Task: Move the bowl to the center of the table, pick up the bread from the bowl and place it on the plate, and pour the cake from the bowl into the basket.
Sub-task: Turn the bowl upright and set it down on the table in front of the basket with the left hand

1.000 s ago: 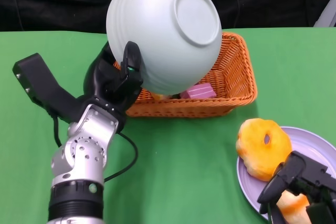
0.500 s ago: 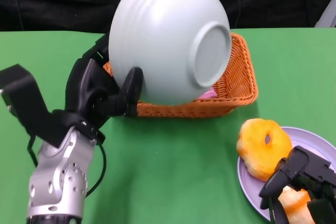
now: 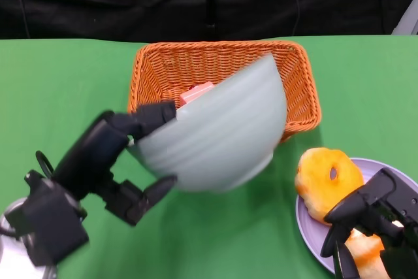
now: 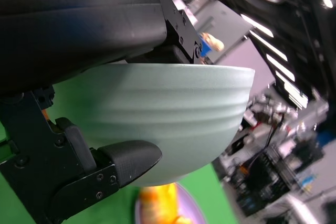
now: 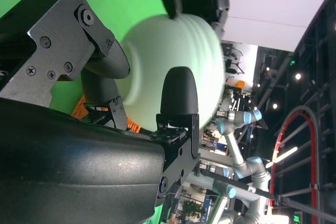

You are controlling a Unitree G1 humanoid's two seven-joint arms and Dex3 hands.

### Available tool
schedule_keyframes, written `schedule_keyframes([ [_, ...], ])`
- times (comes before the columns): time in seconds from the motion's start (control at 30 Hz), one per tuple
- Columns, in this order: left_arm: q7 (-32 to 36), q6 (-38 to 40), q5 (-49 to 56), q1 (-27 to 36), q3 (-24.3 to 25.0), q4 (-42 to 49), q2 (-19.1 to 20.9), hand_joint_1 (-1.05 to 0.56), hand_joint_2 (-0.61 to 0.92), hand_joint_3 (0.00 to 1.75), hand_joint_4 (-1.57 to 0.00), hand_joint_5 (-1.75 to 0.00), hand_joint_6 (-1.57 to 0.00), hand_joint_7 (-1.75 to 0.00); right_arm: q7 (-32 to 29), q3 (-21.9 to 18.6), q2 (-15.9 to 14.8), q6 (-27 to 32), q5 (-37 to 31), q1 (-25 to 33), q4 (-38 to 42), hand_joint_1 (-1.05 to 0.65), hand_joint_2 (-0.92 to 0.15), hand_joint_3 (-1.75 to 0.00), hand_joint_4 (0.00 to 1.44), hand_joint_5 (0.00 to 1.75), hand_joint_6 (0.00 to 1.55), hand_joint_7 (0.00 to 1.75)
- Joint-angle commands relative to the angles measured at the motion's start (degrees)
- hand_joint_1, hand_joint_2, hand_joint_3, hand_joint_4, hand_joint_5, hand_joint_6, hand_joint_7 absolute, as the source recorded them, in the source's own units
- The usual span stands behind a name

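My left hand [image 3: 124,161] grips the pale green bowl [image 3: 219,138] by its rim, with fingers on the wall and under it. The bowl hangs tilted just in front of the orange wicker basket [image 3: 302,89], its mouth facing the basket, and covers the basket's front edge. A pink cake piece [image 3: 198,91] shows inside the basket above the bowl's rim. The orange ring-shaped bread [image 3: 326,184] lies on the lilac plate [image 3: 392,174] at the right. My right hand [image 3: 375,227] sits over the plate beside the bread, fingers apart, holding nothing. The left wrist view shows the bowl [image 4: 173,114] close up.
Green cloth [image 3: 65,83] covers the table, with bare stretches left of the basket and between bowl and plate. A second orange piece [image 3: 362,256] lies on the plate under my right hand. The table's far edge meets a black backdrop.
The bowl has swung down from upturned over the basket to tilted low in front of it. My left arm dropped toward the lower left. The right hand barely moved.
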Motion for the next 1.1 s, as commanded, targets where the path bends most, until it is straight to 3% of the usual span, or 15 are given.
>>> schedule_keyframes([
  [0.03,1.33,-8.06,4.29,-0.11,-0.89,1.81,4.1,-0.03,0.2,1.71,-1.02,-1.75,-0.87,-1.74,-0.31,-0.35,-0.24,0.52,0.65,0.52,-0.68,0.1,-0.33,-1.54,0.54,1.75,0.26,1.63],
  [0.1,2.14,-9.69,5.14,-0.32,-1.28,2.75,4.78,-0.04,0.19,1.7,-1.02,-1.75,-0.86,-1.75,-0.27,-0.37,-0.26,0.59,0.77,0.54,-0.7,0.11,-0.33,-1.54,0.53,1.75,0.25,1.63],
  [0.2,8.22,-20.27,17.74,-1.62,-0.67,7.06,7.6,-0.08,0.19,1.58,-1.01,-1.75,-0.82,-1.75,-0.25,-0.42,-0.45,0.64,0.15,0.52,-0.82,0.1,-0.33,-1.52,0.54,1.75,0.26,1.64],
  [0.33,16.55,-26.45,29.94,-2.64,-0.5,9.67,9.33,-0.07,0.22,1.47,-1.01,-1.75,-0.79,-1.75,-0.16,-0.38,-0.62,0.95,0.08,0.68,-1.25,0.1,-0.33,-1.51,0.54,1.75,0.27,1.63],
  [0.43,23.82,-29.16,39.45,-3.22,-1.05,10.59,10.79,-0.09,0.3,1.21,-0.99,-1.75,-0.74,-1.75,0.07,-0.3,-0.87,1.44,0.11,0.77,-1.69,0.1,-0.33,-1.5,0.53,1.75,0.28,1.62],
  [0.47,27.75,-28.9,44.05,-3.13,-1.5,10.14,11.25,-0.09,0.31,1.19,-0.98,-1.75,-0.73,-1.75,0.42,-0.09,-1.13,1.93,0.35,0.74,-2.11,0.1,-0.33,-1.5,0.53,1.75,0.28,1.62],
  [0.63,44.74,-23.88,62.25,-3.54,-7.87,9.04,15.29,-0.18,0.59,0.56,-0.93,-1.75,-0.71,-1.75,1.6,1.27,-1.91,4.81,0.56,0.41,-4.53,0.02,-0.37,-1.39,0.53,1.73,0.29,1.62],
  [0.7,49.33,-21.33,65.93,-4.14,-10.95,9.17,17.06,-0.24,0.7,0.29,-0.92,-1.75,-0.79,-1.55,1.85,1.59,-2.05,5.57,0.84,0.18,-5.07,0.02,-0.36,-1.39,0.54,1.73,0.3,1.62],
  [0.87,55.42,-17.02,67.43,-5.33,-16.56,9.62,20.12,-0.26,0.75,0.19,-0.92,-1.75,-0.82,-1.5,1.93,1.69,-2.05,6.36,0.88,0.13,-5.59,0.01,-0.36,-1.41,0.54,1.73,0.3,1.62],
  [0.93,56.48,-15.47,67.44,-5.67,-18.37,9.58,21.16,-0.29,0.77,0.12,-0.91,-1.75,-0.85,-1.4,1.92,1.81,-2.05,6.71,0.84,0.11,-5.84,0.01,-0.35,-1.41,0.54,1.73,0.3,1.62],
  [0.97,48.65,-14.11,62.44,-4.27,-19.18,9.25,21.47,-0.29,0.78,0.11,-0.91,-1.75,-0.86,-1.39,1.73,2.76,-1.65,7.63,0.56,-0.4,-6.65,0.01,-0.35,-1.41,0.54,1.73,0.31,1.62],
  [1.0,42.54,-12.99,58.3,-3.22,-19.89,8.86,21.77,-0.26,0.81,0.08,-0.87,-1.41,-0.81,-0.98,1.56,3.48,-1.36,8.34,0.37,-0.78,-7.26,0.01,-0.35,-1.43,0.55,1.73,0.32,1.63],
  [1.03,37.95,-12.07,55.1,-2.46,-20.41,8.38,22.04,-0.24,0.85,0.04,-0.88,-1.11,-0.89,-0.52,1.42,3.97,-1.19,8.89,0.23,-1.05,-7.72,0.0,-0.35,-1.44,0.55,1.74,0.32,1.64],
  [1.07,32.73,-10.73,51.36,-1.43,-20.8,7.19,22.51,-0.24,0.87,0.02,-0.89,-1.01,-0.94,-0.33,1.31,4.22,-1.09,9.13,0.14,-1.5,-7.76,0.0,-0.35,-1.45,0.55,1.74,0.32,1.65],
  [1.1,29.51,-9.61,48.88,-0.74,-21.01,6.03,22.91,-0.26,0.89,0.02,-0.85,-0.81,-0.88,-0.17,1.24,4.23,-1.1,9.22,0.12,-1.81,-7.64,-0.01,-0.35,-1.45,0.55,1.74,0.32,1.65],
])
